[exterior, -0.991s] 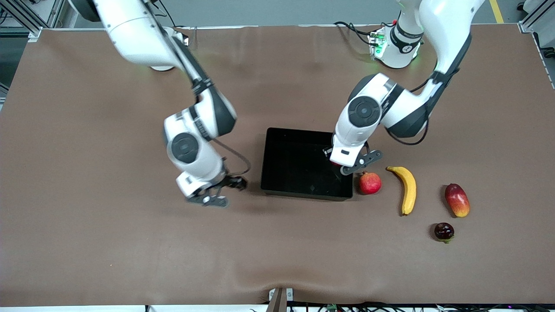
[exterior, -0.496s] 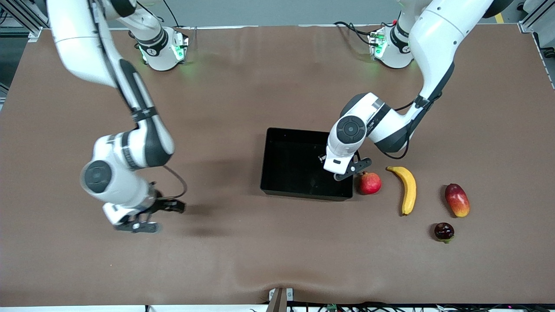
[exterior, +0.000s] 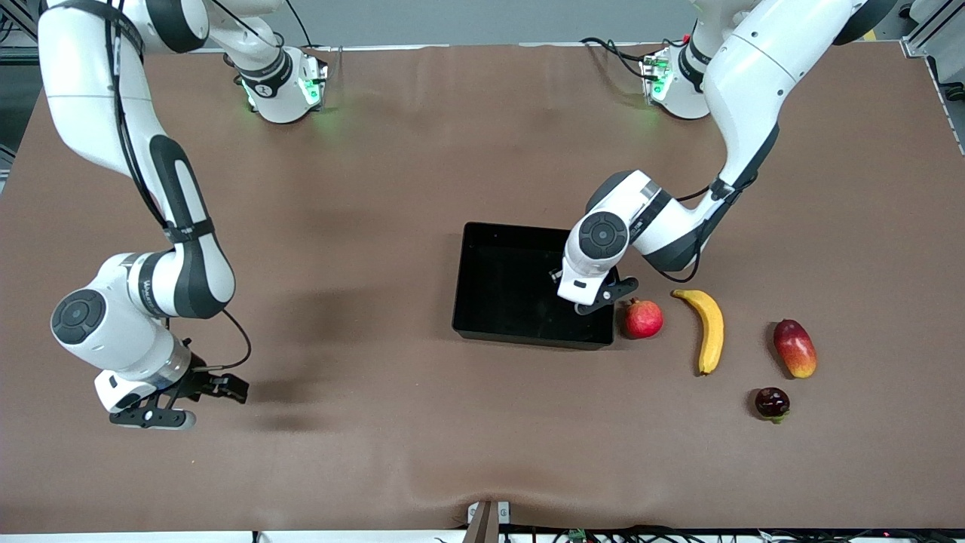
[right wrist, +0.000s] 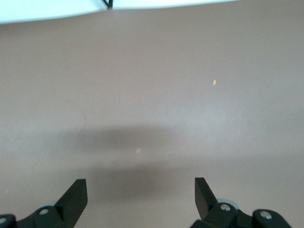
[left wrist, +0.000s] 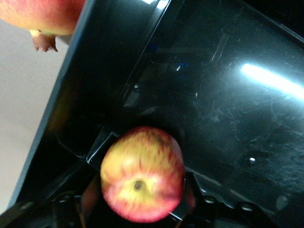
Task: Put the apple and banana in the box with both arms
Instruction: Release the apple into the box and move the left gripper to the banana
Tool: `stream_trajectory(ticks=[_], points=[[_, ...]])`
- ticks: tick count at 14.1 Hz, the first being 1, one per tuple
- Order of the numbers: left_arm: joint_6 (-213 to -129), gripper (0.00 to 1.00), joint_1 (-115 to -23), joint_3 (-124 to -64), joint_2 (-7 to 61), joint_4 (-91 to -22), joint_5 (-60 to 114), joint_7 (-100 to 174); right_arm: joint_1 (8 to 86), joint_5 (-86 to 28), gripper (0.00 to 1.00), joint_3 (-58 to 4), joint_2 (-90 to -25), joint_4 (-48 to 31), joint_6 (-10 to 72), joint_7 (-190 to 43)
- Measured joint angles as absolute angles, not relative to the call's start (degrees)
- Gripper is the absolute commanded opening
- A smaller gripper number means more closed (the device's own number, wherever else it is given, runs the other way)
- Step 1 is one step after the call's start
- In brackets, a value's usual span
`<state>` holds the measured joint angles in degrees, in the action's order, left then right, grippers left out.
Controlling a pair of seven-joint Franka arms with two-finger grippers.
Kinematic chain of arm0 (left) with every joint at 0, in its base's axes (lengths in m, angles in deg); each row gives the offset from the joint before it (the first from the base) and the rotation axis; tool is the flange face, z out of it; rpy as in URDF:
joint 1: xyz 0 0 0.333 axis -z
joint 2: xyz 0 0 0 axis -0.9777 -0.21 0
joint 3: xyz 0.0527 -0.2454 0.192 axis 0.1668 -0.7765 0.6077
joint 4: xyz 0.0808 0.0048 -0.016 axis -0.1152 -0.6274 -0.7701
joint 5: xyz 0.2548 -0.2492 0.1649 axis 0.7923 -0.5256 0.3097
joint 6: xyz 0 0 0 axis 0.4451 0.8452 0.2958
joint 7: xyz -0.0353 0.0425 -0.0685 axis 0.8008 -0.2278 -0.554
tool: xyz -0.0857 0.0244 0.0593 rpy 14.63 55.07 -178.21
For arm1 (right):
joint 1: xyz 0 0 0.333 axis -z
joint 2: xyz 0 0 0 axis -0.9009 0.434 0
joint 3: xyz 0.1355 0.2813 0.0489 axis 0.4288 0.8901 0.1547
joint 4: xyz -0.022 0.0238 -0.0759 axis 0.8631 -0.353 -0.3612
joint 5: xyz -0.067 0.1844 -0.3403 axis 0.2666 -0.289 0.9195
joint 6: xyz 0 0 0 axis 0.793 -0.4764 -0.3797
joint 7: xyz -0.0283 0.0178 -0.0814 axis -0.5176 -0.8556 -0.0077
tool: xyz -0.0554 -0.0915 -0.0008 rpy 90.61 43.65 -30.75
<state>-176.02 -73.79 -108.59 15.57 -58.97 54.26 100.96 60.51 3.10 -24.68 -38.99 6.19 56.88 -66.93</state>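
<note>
Releasing of the apple (left wrist: 141, 180) is under way: the left hand (exterior: 595, 296), over the box (exterior: 482, 302) corner beside the pomegranate (exterior: 642, 318), brackets it; grip cannot be told. Right hand (exterior: 177, 400) spread, idle. Banana (exterior: 709, 329) stays on the desk (exterior: 452, 437).

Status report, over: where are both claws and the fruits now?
Left claw over box corner, apple between its fingers. Right claw open, waiting over bare table. Banana on table beside pomegranate, path unobstructed.

White jointed arms (exterior: 742, 68), black bands, round grey caps, black cables.
</note>
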Motion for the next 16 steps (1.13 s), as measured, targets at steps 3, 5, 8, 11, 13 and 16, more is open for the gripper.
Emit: stream_trajectory(ticks=[3, 5, 8, 11, 13, 16], points=[[-175.9, 1.0, -73.9, -108.6, 15.8, -57.5, 54.3, 101.0, 60.6, 3.1, 1.0, -24.6, -37.7, 6.2, 59.5, -66.9], [-174.2, 1.0, -74.5, -108.6, 17.3, -55.5, 54.3, 101.0, 60.9, 3.1, 1.0, -24.6, -37.5, 6.1, 59.5, -66.9], [-167.2, 1.0, -76.5, -108.6, 22.2, -50.8, 54.3, 99.9, 61.4, 3.1, 1.0, -24.6, -37.4, 5.6, 59.4, -66.9], [-160.8, 1.0, -82.4, -108.4, 25.9, -48.4, 54.3, 89.2, 61.9, 3.1, 1.0, -24.6, -37.4, 4.6, 59.4, -66.9], [-160.2, 1.0, -89.4, -108.1, 25.9, -49.1, 54.3, 80.5, 62.0, 3.1, 1.0, -24.6, -37.4, 3.7, 59.4, -67.1], [-164.7, 1.0, -96.6, -107.9, 22.9, -52.7, 54.4, 75.4, 62.8, 3.1, 1.0, -24.7, -37.7, 2.2, 59.4, -70.1]])
